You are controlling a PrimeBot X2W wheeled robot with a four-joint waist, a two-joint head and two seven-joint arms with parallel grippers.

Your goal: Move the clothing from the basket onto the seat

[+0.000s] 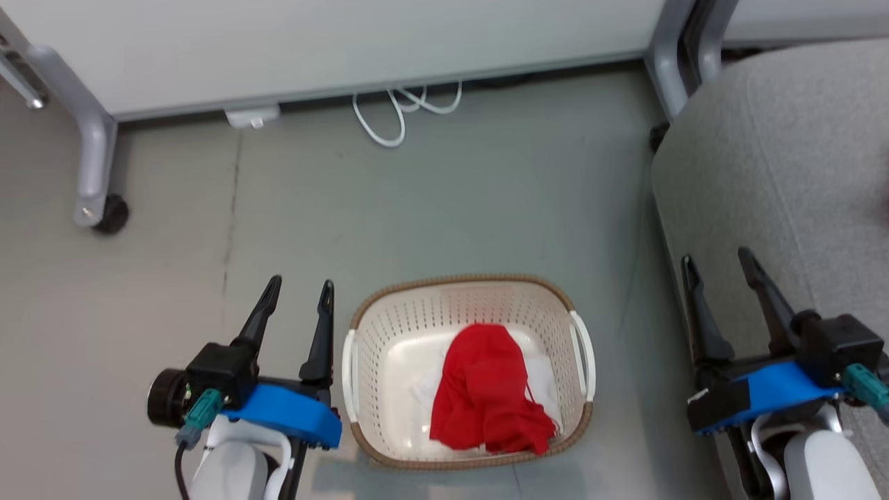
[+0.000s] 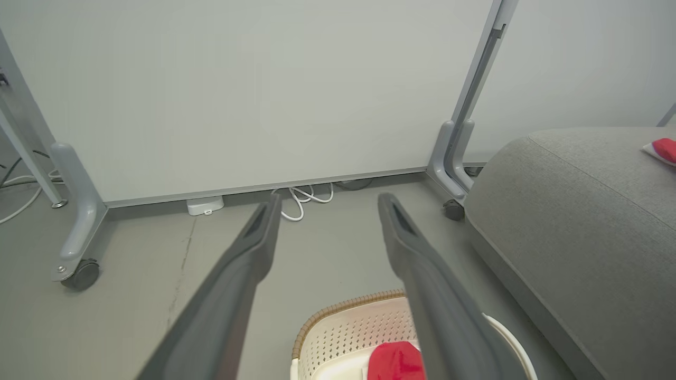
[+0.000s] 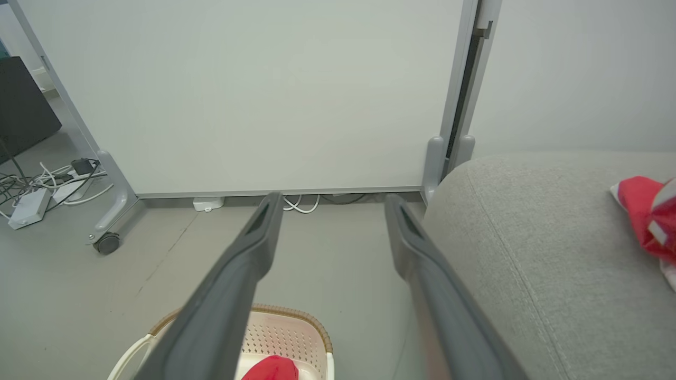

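Both the left gripper (image 1: 300, 285) and right gripper (image 1: 716, 258) sat spread, empty; I'd pinch the red garment (image 1: 486, 389) mid-bunch, lifting clear of the basket (image 1: 458, 279).

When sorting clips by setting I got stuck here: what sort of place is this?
Probably a lab or office staged as a living room: white partition panels on castors and loose cables on a grey floor, beside a sofa and laundry basket.

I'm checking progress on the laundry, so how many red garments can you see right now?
2. One plain red garment lies crumpled in the basket; one red-and-white striped garment lies on the grey seat. More may be hidden under the one in the basket.
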